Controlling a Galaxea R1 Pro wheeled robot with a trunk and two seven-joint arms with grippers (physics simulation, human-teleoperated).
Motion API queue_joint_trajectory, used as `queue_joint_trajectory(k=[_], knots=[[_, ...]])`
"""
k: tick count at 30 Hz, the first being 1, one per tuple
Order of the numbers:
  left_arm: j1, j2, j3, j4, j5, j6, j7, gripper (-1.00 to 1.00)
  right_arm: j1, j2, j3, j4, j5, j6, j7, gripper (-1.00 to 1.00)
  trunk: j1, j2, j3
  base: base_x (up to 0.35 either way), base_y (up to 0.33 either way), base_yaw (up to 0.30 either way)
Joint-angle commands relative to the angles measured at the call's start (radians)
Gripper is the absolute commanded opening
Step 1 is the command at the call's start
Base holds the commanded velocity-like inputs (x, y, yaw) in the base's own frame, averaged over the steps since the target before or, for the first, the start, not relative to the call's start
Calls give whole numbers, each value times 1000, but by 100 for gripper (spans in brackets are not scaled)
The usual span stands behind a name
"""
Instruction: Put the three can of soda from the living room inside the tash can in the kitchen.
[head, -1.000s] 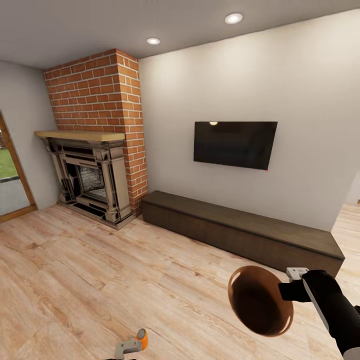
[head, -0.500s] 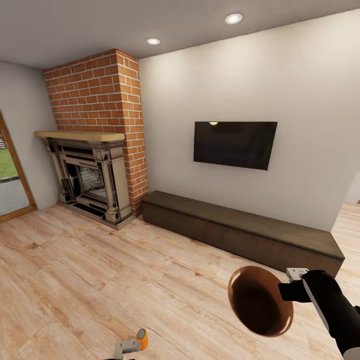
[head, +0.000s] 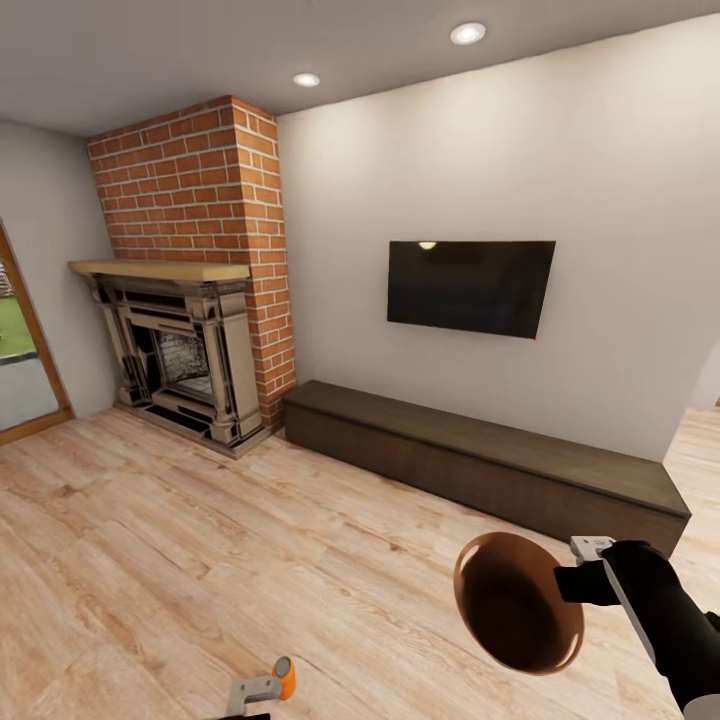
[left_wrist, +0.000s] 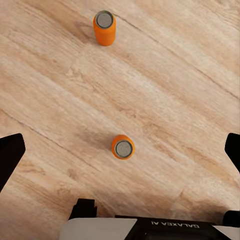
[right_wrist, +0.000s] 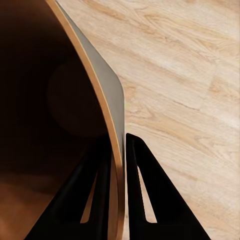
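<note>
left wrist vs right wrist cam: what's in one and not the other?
Left wrist: two orange soda cans standing upright, apart, on the floor. Right wrist: the right gripper pinching the wall of the tash can, copper-brown inside, grey outside. Shared: the light wood floor.

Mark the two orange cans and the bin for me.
Near orange can (left_wrist: 123, 148): left wrist view, silvery top.
Far orange can (left_wrist: 104, 28): left wrist view, orange side.
Trash can (head: 515, 605): head view, copper-brown inside.

Orange cans, copper-brown bin, red-brick fireplace.
</note>
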Motion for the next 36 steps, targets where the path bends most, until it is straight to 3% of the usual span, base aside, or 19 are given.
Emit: queue_joint_trajectory(k=[1,36], knots=[[0,0,0,0,0,0,0,100,-1,0,0,0,-15,2,6,-100,4,-7,-3,0,0,0],[2,-2,0,1,-3,-2,-1,100,-1,5,0,-1,-22,2,6,-100,138,-252,-113,0,0,0]])
